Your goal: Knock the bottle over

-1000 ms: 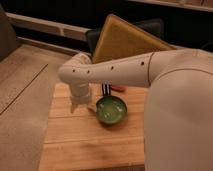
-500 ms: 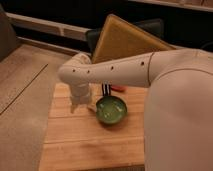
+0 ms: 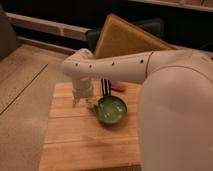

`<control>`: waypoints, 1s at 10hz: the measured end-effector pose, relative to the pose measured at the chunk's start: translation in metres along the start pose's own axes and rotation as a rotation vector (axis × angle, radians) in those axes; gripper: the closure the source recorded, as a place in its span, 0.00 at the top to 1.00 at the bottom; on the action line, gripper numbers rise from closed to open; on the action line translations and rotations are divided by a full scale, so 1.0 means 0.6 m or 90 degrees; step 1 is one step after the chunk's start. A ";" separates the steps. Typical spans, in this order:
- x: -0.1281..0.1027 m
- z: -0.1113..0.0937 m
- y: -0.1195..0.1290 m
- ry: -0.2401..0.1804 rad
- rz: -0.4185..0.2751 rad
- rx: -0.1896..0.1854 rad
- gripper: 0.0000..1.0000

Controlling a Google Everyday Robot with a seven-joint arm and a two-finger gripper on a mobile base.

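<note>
In the camera view, the robot's hand [image 3: 82, 100] points straight down at the left part of the pale wooden bench [image 3: 75, 145], its tip well above the planks. It is partly open. The thick white arm [image 3: 125, 67] runs across the middle of the view from the right. Just right of the hand stands a round green bowl [image 3: 111, 110]. Behind the bowl's far rim, half hidden under the arm, a narrow dark bottle with pale stripes [image 3: 105, 86] stands upright; it is my best reading of that shape, since little of it shows. A large tan flat board [image 3: 125, 37] leans behind the bench.

The bottle is not yet down, so the approach looks to be in hand. The next move calls for a sideways sweep to the right and away, striking the bottle high up while passing behind the bowl and not into it.
</note>
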 end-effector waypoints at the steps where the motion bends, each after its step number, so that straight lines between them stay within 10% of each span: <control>1: -0.016 0.013 0.002 0.013 -0.008 -0.007 0.65; 8: -0.098 0.114 -0.006 0.123 -0.078 -0.037 0.65; 10: -0.156 0.119 -0.021 0.084 -0.113 -0.029 0.65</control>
